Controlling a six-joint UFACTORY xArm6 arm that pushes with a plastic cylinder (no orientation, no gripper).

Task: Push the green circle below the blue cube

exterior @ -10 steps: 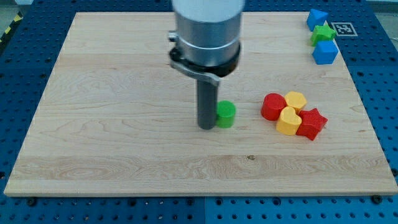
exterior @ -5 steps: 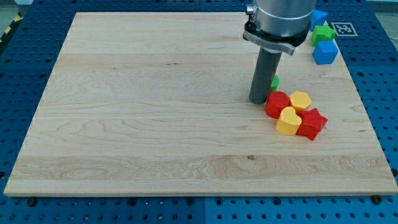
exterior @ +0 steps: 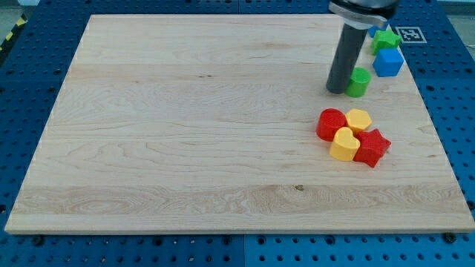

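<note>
- the straight dark grey cylindrical rod is smooth and matte, no markings on it
- my tip is just a blunt flat end
- up top there's a black collar, mostly cropped out of frame

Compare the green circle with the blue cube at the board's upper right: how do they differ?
The green circle is round; the blue cube is boxy with flat faces. The circle looks smaller. My tip sits against the circle's left side; the cube stands apart from it. Both rest on the wooden board.
</note>
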